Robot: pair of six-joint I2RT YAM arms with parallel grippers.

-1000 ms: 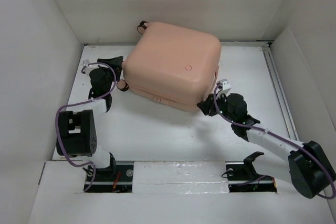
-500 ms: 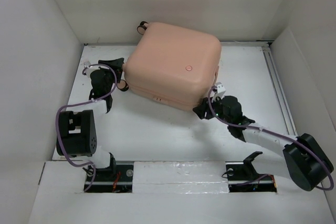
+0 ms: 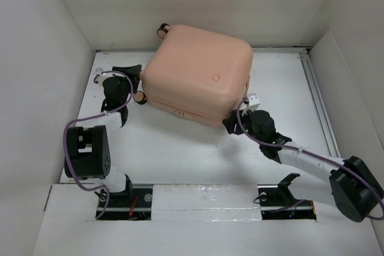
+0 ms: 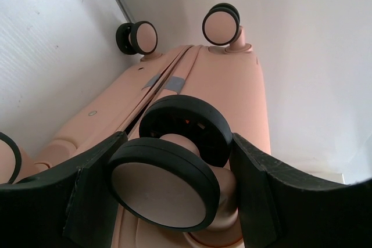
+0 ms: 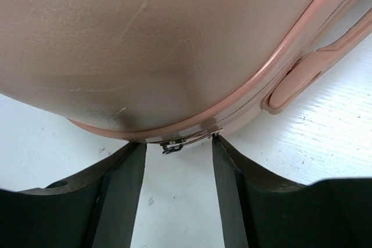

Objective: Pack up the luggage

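Note:
The salmon-pink luggage [image 3: 198,73] lies closed and flat at the back middle of the table. My left gripper [image 3: 135,91] is at its left side. In the left wrist view the gripper [image 4: 178,143] is shut on a pink-and-black wheel [image 4: 160,187] of the luggage [image 4: 226,91]. My right gripper [image 3: 231,125] is at the near right corner. In the right wrist view it [image 5: 176,158] is open, with its fingertips against the luggage [image 5: 174,39] rim. A small metal zipper pull [image 5: 174,146] hangs between them.
White walls close in the table on the left, back and right. A metal rail [image 3: 315,100] runs along the right side. Two more wheels [image 4: 138,37] [image 4: 221,25] stick out near the left wall. A pink side handle [image 5: 296,76] lies right of my right gripper.
My right gripper has turned a little at the luggage's near right corner. The left arm and the luggage have not moved.

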